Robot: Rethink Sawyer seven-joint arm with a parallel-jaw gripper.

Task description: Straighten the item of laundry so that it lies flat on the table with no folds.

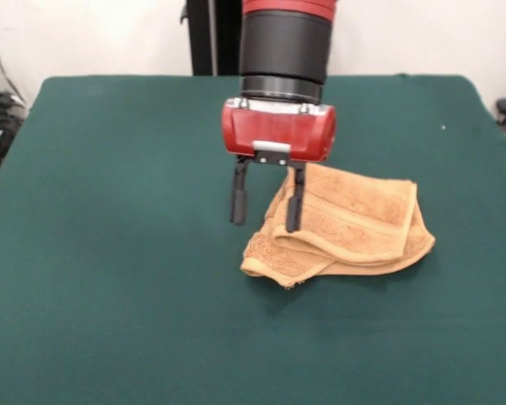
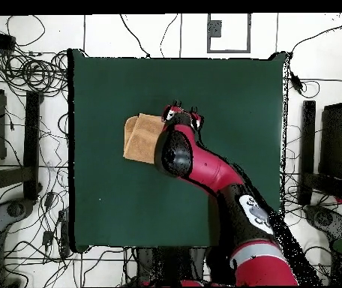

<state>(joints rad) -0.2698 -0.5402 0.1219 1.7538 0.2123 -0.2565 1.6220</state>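
The orange-tan towel (image 1: 350, 226) lies folded in a crumpled bundle on the dark green table (image 1: 110, 253), right of centre in the front view. Its woven border bands show on the top layer. My gripper (image 1: 266, 196) hangs open just above the towel's left edge, empty; one finger is over the bare table, the other over the towel's folded corner. In the overhead view the towel (image 2: 140, 138) shows as a folded rectangle left of the arm's head, which hides the towel's right side. No white tag shows.
The table (image 2: 106, 195) extends widely on all sides of the towel. Cables and equipment stands (image 2: 24, 75) lie on the floor around the table. The robot's pedestal (image 1: 211, 34) stands at the far edge.
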